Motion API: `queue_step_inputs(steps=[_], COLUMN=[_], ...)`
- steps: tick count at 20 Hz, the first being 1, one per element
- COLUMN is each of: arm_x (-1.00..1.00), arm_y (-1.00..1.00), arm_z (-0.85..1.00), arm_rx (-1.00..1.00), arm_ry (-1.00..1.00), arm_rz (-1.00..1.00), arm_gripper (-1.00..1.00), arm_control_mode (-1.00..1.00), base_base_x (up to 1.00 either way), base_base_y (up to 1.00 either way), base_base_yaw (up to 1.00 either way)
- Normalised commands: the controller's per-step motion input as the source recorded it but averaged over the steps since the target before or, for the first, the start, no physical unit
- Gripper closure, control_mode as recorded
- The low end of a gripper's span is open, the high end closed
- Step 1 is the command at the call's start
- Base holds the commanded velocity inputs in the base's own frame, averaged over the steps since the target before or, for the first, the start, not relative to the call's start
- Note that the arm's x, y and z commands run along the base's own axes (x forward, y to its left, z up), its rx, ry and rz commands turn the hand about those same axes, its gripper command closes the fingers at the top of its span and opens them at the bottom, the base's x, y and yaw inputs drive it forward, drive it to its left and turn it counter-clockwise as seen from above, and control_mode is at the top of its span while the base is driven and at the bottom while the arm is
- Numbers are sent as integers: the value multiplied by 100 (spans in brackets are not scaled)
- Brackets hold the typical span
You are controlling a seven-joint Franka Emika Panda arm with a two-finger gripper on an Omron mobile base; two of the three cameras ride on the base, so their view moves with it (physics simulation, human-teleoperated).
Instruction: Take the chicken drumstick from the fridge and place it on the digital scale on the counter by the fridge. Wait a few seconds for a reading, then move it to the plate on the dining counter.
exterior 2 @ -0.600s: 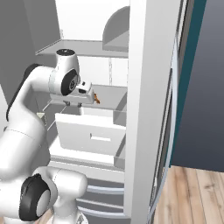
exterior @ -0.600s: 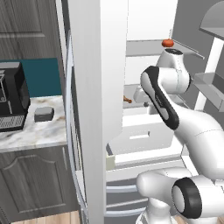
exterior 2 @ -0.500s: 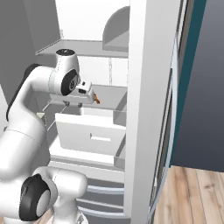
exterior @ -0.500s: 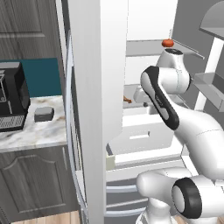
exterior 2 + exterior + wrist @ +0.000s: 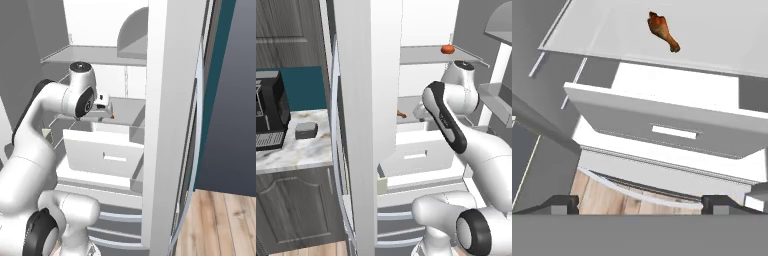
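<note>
The chicken drumstick (image 5: pixel 662 30) lies orange-brown on a white shelf (image 5: pixel 722 35) inside the open fridge (image 5: pixel 367 80), thick end at the upper left in the hand view. It also shows as a small orange piece, the drumstick (image 5: pixel 401 114), just left of my hand. My gripper (image 5: pixel 639 205) is open, nothing between its fingertips (image 5: pixel 560 202), and it is held back from the drumstick, over the pulled-out drawer (image 5: pixel 662 127). From the right, the gripper (image 5: pixel 108 113) sits close by the drumstick (image 5: pixel 113 116). The digital scale (image 5: pixel 306 130) rests on the marble counter (image 5: pixel 291 152) left of the fridge.
A round red fruit (image 5: pixel 447 49) sits on the upper fridge shelf. A tall black coffee machine (image 5: pixel 268 117) stands left of the scale. The open fridge door (image 5: pixel 170 125) stands between the fridge interior and the counter. Wood floor (image 5: pixel 225 225) lies at the lower right.
The hand has crept slightly down and to the right. The drumstick, the drawer and the scale have not moved.
</note>
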Motion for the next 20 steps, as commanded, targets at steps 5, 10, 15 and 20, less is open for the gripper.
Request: queue_step_inputs(steps=[5, 10, 15, 20], arm_x=[29, 60, 79, 61], arm_y=[-6, 0, 0, 0], arm_z=[-6, -1, -11, -18], arm_rx=[0, 0, 0, 0], arm_ry=[-23, -4, 2, 0], arm_rz=[15, 7, 4, 4], arm_gripper=[-100, -100, -100, -100], arm_control_mode=[-100, -100, -100, -100], base_base_x=[0, 0, 0, 0], base_base_y=[0, 0, 0, 0], base_base_yaw=[0, 0, 0, 0])
